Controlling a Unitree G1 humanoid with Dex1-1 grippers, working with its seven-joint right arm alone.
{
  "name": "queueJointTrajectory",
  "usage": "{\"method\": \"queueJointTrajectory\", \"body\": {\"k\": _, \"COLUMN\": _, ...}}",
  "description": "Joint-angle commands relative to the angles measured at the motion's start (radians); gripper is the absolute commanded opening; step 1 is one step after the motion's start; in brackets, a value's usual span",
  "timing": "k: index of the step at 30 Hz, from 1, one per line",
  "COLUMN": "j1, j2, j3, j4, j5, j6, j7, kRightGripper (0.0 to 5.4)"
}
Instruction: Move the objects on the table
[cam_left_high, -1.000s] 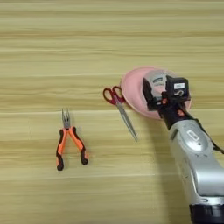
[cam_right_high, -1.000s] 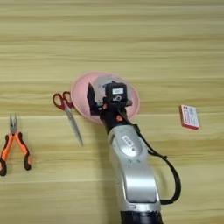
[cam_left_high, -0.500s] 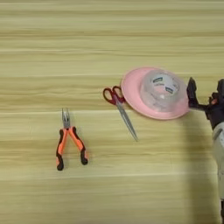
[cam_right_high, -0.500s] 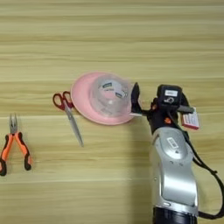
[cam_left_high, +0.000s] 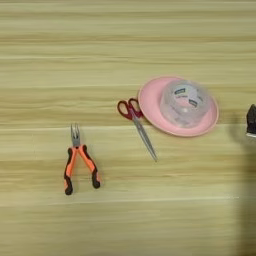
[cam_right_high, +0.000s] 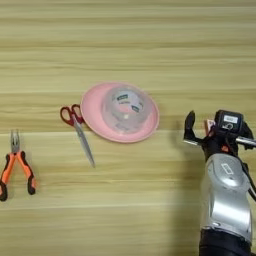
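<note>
Now, gripper: the right gripper (cam_right_high: 199, 131) sits toward the table's right edge, at mid-depth; one black finger (cam_right_high: 189, 125) stands up at its left, but the other is partly hidden behind the wrist block; the gripper is spread wide and holds nothing.
Card: a sliver of the white-and-red card (cam_right_high: 209, 125) shows just behind the gripper, mostly covered by it (touching or merely beside, I cannot say).
Arm pose: the silver forearm (cam_right_high: 226, 197) rises from the table's near edge at the right, pointing away toward the far edge, wrist level with the plate's near rim.
Plate: the pink plate (cam_right_high: 91, 107) lies left of the gripper, apart from it, around the table's middle.
Tape: the clear tape roll (cam_right_high: 125, 106) lies flat on the plate.
Scissors: the red-handled scissors (cam_right_high: 76, 125) lie with handles against the plate's left rim, blades angled toward the near edge.
Pliers: the orange-and-black pliers (cam_left_high: 78, 160) are well apart, toward the left edge, jaws pointing to the far edge.
Risk, card: thin and flat on the wood, it may slide under a fingertip rather than lift.
Risk, plate: a leftward sweep of the arm could nudge the plate and shift the tape and scissors with it.
</note>
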Motion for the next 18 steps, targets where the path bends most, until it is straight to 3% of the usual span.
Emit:
{"method": "queueJointTrajectory", "body": {"k": 1, "j1": -0.086, "j2": -0.073, "j3": -0.024, "j4": 0.076, "j5": 0.021, "j6": -0.071, "j7": 0.007, "kRightGripper": 5.37}}
{"method": "queueJointTrajectory", "body": {"k": 7, "j1": -0.120, "j2": -0.098, "j3": -0.046, "j4": 0.229, "j5": 0.046, "j6": -0.121, "j7": 0.006, "kRightGripper": 5.37}}
{"method": "queueJointTrajectory", "body": {"k": 18, "j1": -0.153, "j2": -0.126, "j3": -0.069, "j4": 0.380, "j5": 0.089, "j6": -0.177, "j7": 0.003, "kRightGripper": 5.37}}
